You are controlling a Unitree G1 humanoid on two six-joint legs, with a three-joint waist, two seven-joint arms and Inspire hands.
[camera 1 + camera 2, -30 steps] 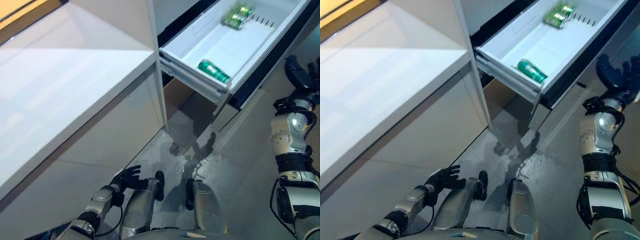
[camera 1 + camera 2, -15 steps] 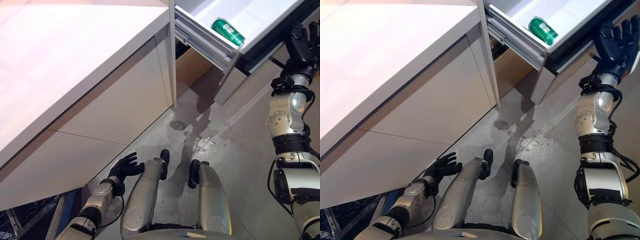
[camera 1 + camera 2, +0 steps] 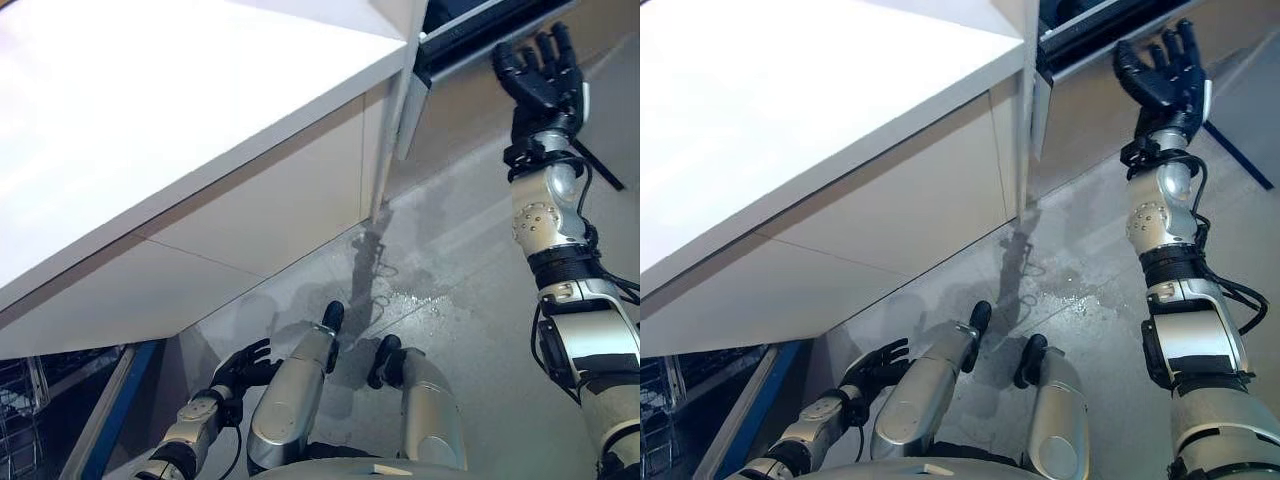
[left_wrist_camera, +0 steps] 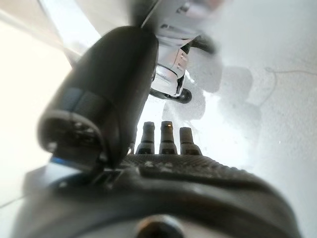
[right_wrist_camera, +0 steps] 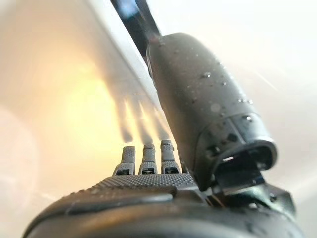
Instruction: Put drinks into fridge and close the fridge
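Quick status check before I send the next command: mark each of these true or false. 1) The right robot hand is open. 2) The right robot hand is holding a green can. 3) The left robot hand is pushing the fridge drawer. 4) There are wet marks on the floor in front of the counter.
1) True. The right robot hand is raised by the fridge drawer front with straight, spread fingers.
2) False. It holds nothing, and no can shows in any view.
3) False. The left robot hand hangs low near the floor, far from the drawer, fingers relaxed.
4) True. Wet marks show on the floor below the white counter.
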